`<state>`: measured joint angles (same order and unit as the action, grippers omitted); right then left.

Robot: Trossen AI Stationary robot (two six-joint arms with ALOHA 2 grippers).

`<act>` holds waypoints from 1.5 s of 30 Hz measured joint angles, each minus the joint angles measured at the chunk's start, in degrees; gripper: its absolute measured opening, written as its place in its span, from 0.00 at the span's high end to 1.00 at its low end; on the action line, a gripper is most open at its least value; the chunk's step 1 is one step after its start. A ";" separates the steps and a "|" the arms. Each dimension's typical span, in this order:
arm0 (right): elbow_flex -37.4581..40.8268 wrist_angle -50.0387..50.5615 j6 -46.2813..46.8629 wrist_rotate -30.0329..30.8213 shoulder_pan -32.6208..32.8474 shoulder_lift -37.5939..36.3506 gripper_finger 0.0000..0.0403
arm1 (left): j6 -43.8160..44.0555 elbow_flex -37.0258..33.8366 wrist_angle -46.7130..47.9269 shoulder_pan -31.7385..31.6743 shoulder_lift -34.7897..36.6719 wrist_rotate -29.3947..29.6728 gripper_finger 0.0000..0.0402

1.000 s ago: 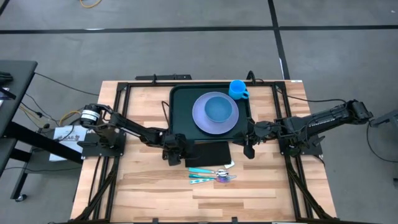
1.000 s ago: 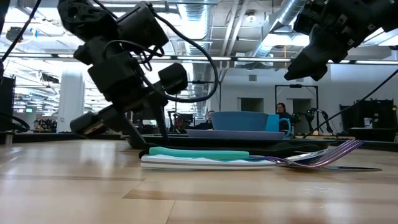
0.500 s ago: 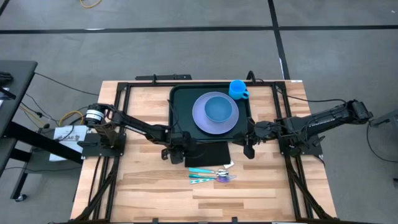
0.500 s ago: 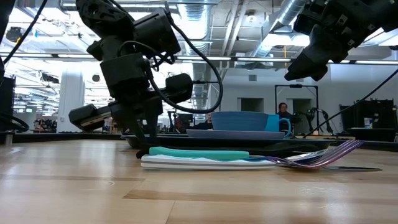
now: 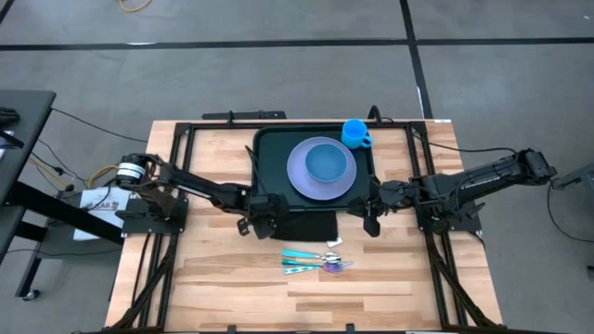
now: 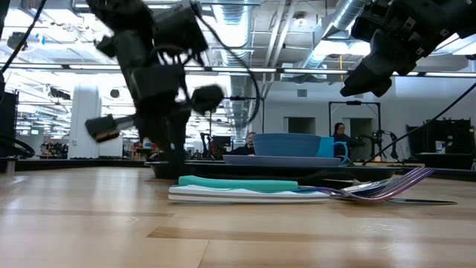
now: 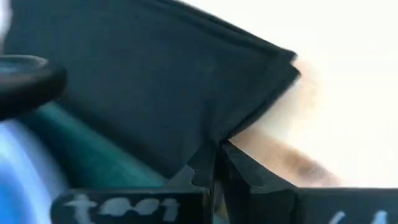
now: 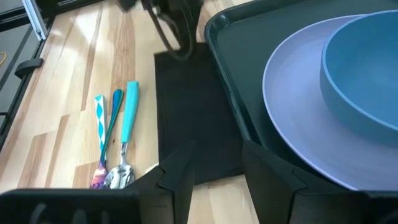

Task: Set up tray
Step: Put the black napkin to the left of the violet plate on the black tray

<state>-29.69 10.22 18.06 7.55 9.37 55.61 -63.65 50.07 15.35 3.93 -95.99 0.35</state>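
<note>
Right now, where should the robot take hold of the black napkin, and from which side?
Probably at its free front edge or a corner, coming from above: the napkin lies flat, its back edge against the tray. The left end effector is at its left corner, shut; the right end effector waits, open.

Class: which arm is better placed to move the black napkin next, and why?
Left. The left gripper is at the black napkin's corner, fingers pinched on its edge; the right gripper waits open, off it.
</note>
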 joint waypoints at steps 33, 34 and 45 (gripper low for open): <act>0.00 0.00 1.09 -0.01 0.00 0.00 0.69 | 38.90 44.38 53.30 -4.29 7.98 13.55 1.00; 0.00 0.00 1.09 -0.01 0.00 0.00 0.69 | 38.94 44.71 53.52 -5.22 7.98 14.39 1.00; 0.00 0.02 1.52 0.00 0.00 -0.01 0.69 | 40.28 44.39 49.44 -22.76 7.63 14.98 1.00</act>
<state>-29.69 10.24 19.58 7.55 9.37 55.60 -23.38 94.46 64.78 -18.83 -88.36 15.33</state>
